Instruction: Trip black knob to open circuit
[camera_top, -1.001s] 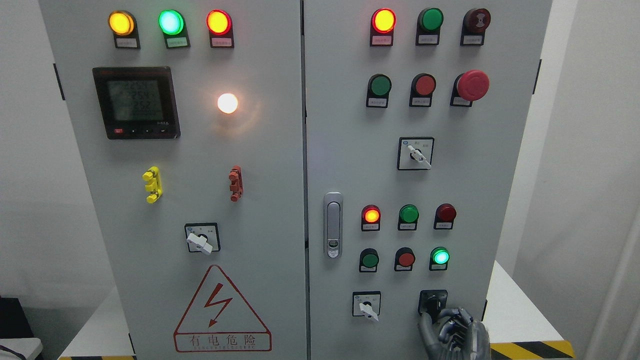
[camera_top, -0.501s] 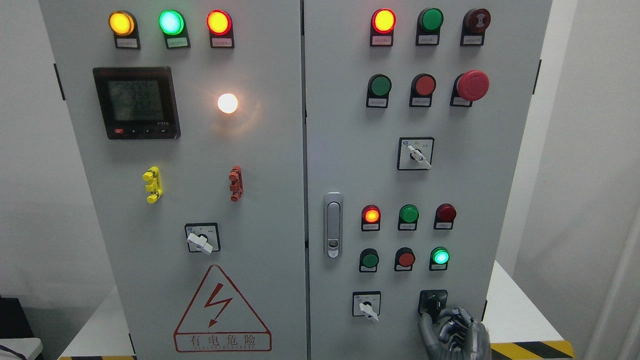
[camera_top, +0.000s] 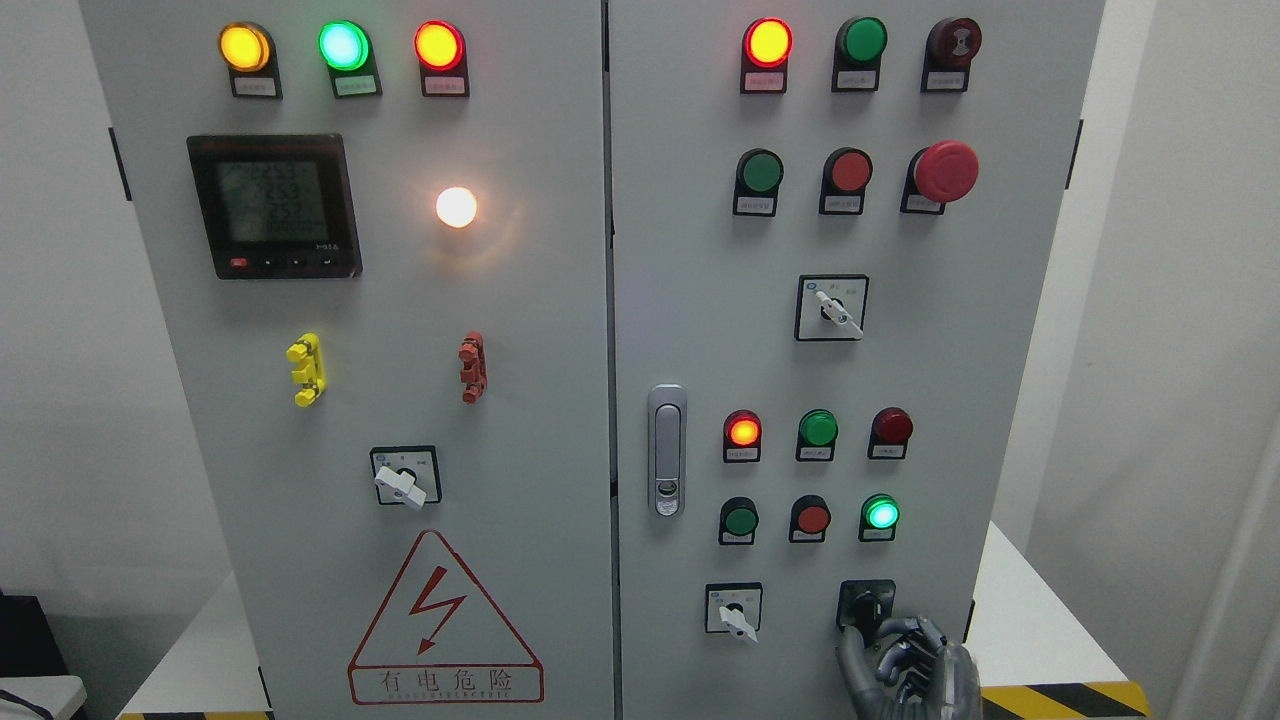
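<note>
Right hand: grey metallic fingered robot hand (camera_top: 905, 668), low at the right of the cabinet's right door, arm entering from the bottom right edge; fingers (camera_top: 868, 628) curled, tips at the lower edge of the knob; firm pinch or mere contact cannot be told.
Left hand: out of sight.
Knob: small black rotary knob on a black square plate (camera_top: 866, 603), bottom row of the grey steel right door (camera_top: 700, 300), well below the lit green round lamp (camera_top: 880, 513), beside the white-handled selector switch (camera_top: 734, 610).
Knob visibility: lower part hidden behind fingertips; pointer direction unclear.
Handling, judged: rigid moulded plastic, light, fixed to panel; probably spring-detented, so likely stiff until the click. Smooth faces, some slip risk under metal fingertips.
Where to hold, judged: across the raised bar of the knob, thumb and finger on opposite flat sides, close to the panel; twist from the wrist, no pulling outward.
Risk, judged: fingertips sliding off before the detent gives; brushing the neighbouring selector unlikely, clear gap between.
</note>
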